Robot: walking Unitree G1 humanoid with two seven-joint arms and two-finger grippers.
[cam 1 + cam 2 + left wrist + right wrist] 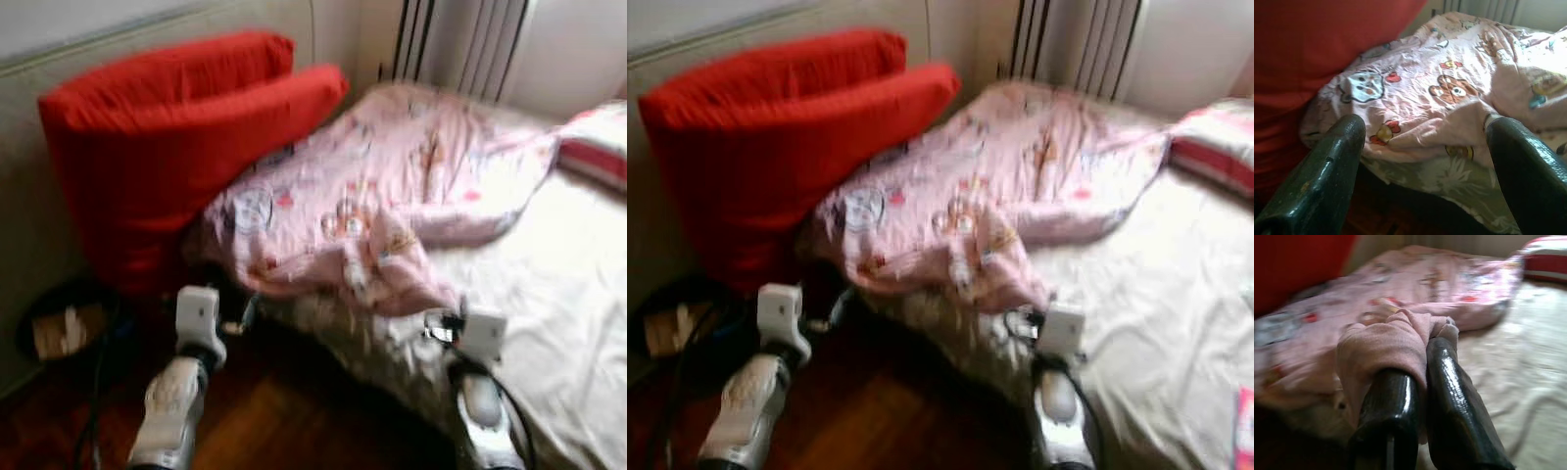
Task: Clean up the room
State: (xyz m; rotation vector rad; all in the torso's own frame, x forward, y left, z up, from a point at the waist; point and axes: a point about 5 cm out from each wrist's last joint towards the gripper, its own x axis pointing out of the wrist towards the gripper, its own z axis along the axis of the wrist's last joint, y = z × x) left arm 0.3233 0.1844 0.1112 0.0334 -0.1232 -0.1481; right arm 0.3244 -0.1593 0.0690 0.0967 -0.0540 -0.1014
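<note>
A crumpled pink blanket (392, 186) printed with cartoon figures lies across the head end of a bed with a white sheet (558, 323). In the right wrist view my right gripper (1422, 352) is shut on a bunched fold of this blanket (1386, 340) at its front edge. The right gripper (438, 325) sits over the bed's near edge. My left gripper (1425, 132) is open, facing the blanket's hanging left edge (1415, 98) with nothing between its fingers. It hovers (238, 321) beside the bed, below a big folded red cushion (167, 127).
The red cushion leans against the wall at the left. A red-striped pillow (598, 147) lies at the far right of the bed. Vertical slats (460, 44) stand behind. On the dark wooden floor (265, 411) at the left is a dark basket-like object (64, 328) with cables.
</note>
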